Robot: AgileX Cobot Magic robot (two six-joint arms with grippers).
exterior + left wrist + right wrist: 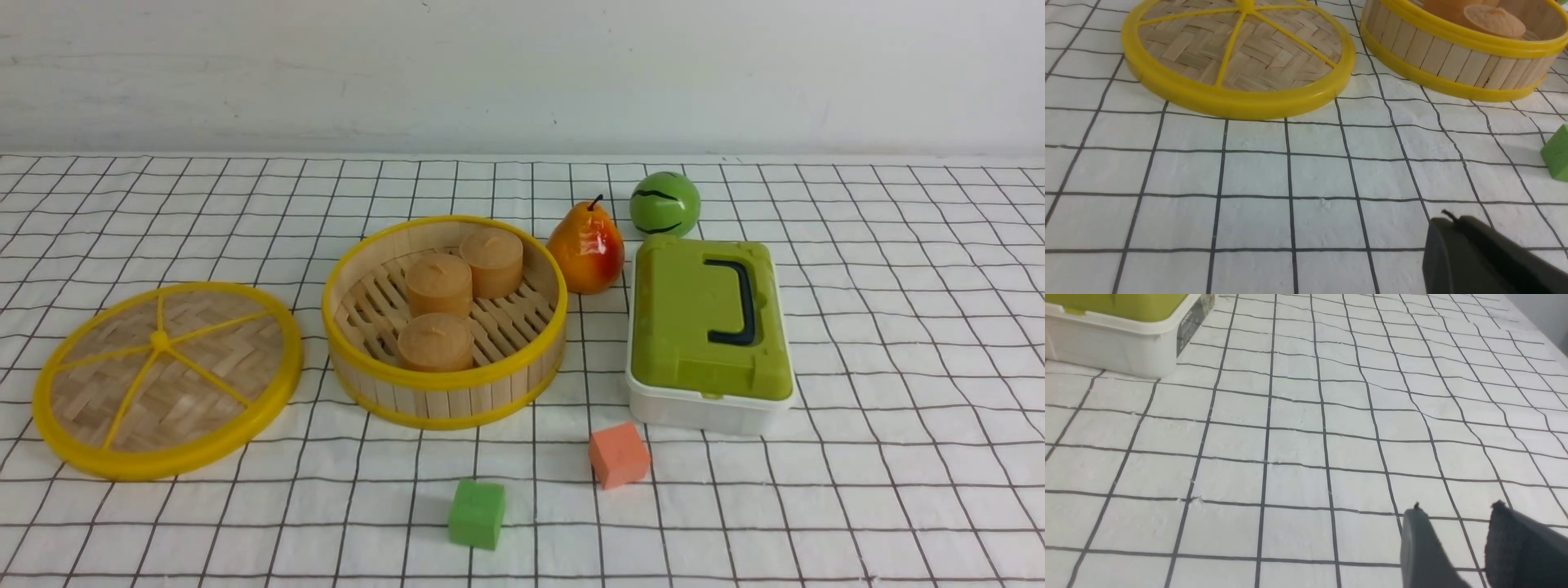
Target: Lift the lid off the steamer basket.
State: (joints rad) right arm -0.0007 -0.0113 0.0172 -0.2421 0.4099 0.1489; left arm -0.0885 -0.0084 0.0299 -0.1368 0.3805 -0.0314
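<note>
The lid [166,380], a woven bamboo disc with a yellow rim and spokes, lies flat on the cloth to the left of the steamer basket [445,384]. The basket stands open with three tan cylinders [438,284] inside. Lid and basket are apart. Both also show in the left wrist view: the lid [1241,61] and the basket [1453,61]. My left gripper [1453,222] is shut and empty, over bare cloth short of the lid. My right gripper [1455,510] is open and empty over bare cloth. Neither gripper shows in the front view.
A white box with a green lid and dark handle [709,327] stands right of the basket; its corner shows in the right wrist view [1122,335]. A pear [585,247] and a green ball [664,204] sit behind. An orange cube [619,455] and a green cube [477,513] lie in front.
</note>
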